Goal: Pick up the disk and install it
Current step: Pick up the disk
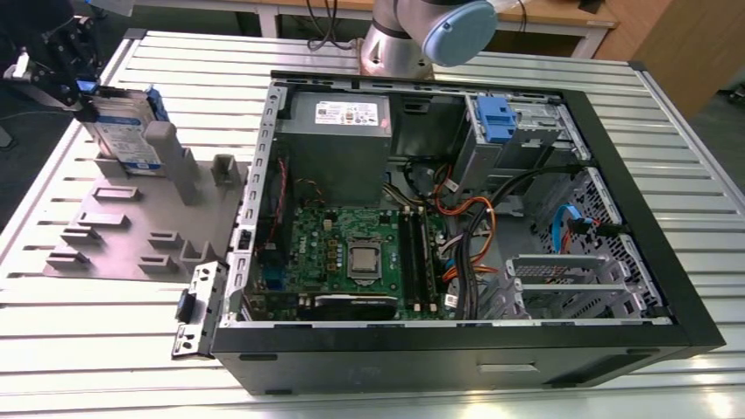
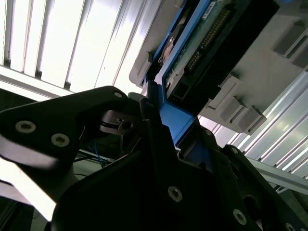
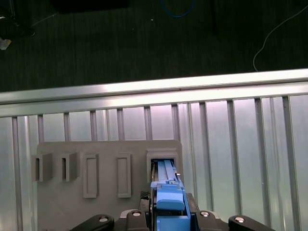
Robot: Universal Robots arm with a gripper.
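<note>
The disk (image 1: 122, 133) stands on end in the grey slotted holder (image 1: 128, 223) at the exterior view's left, its white-and-blue label facing out. My gripper (image 1: 84, 94) is at its upper end, shut on the blue carrier frame's handle. In the first wrist view the blue frame (image 3: 168, 195) runs from my gripper (image 3: 168, 219) down into the holder's end slot (image 3: 163, 158). In the second wrist view my black fingers (image 2: 149, 125) clamp the blue handle (image 2: 175, 120), with the disk's green circuit board (image 2: 197, 48) beyond.
An open black computer case (image 1: 652, 288) lies on the slatted aluminium table (image 1: 93, 349), showing its motherboard (image 1: 349, 253) and orange cables (image 1: 466, 236). A blue latch (image 1: 495, 118) sits on a grey cage at the case's far side. The arm's base (image 1: 407, 35) stands behind the case.
</note>
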